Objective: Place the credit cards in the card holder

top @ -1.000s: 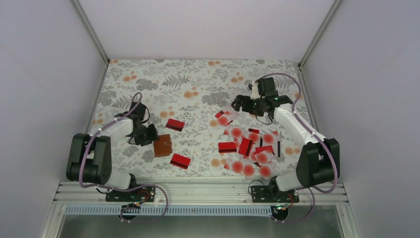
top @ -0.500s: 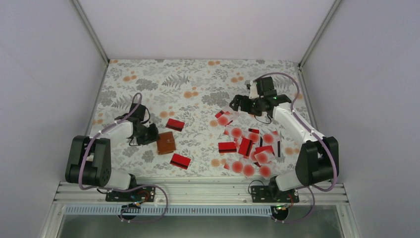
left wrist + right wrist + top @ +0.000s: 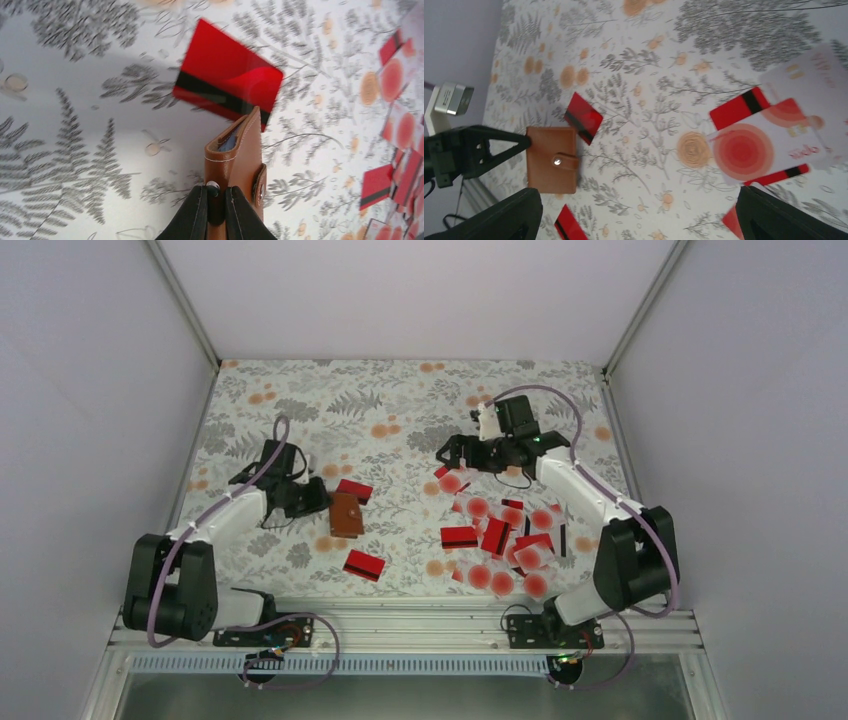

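Card holder [image 3: 240,155] pinched by left end effector [image 3: 216,192], red card [image 3: 227,85] adjacent, right end effector [image 3: 452,452] wide, empty.

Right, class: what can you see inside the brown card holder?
Only a pale grey-blue lining shows at the open end of the card holder, pinched by the left claw. Its leather walls hide everything deeper.

No word or number can be read for certain. In the right wrist view, the whitish cards [image 3: 784,135] lying well to the right of the brown card holder [image 3: 551,160] carry small gold and red print, too blurred to make out.
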Robot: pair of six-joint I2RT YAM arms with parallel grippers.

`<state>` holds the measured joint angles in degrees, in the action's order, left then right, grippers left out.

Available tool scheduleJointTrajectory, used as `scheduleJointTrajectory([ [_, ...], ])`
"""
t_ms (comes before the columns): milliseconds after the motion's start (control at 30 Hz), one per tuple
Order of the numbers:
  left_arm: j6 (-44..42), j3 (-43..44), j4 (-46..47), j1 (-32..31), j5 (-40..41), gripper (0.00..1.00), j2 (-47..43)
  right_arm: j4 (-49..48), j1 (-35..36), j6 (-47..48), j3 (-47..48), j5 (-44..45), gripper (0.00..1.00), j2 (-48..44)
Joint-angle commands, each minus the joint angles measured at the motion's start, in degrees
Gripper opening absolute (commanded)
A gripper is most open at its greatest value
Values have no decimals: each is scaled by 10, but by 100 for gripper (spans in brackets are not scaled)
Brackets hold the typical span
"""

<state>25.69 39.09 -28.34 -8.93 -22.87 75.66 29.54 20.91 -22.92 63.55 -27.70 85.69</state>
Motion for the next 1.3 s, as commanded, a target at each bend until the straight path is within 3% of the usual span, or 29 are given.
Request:
scheduleJointTrajectory([
  [0, -22, 36, 37, -14, -37, 4, -20, -32, 22, -1, 16, -58, 98, 13],
  [467, -43, 114, 76, -36, -136, 2, -30, -32, 58, 21, 70, -196, 99, 91],
  [967, -17, 196, 161, -44, -364, 2, -34, -62, 72, 17, 174, -448, 99, 166],
  [1033, -10, 210, 165, -43, -383, 2, -33, -65, 72, 14, 189, -474, 92, 163],
  [1267, 4, 263, 167, -45, -428, 3, -24, -102, 72, -27, 231, -521, 28, 144],
])
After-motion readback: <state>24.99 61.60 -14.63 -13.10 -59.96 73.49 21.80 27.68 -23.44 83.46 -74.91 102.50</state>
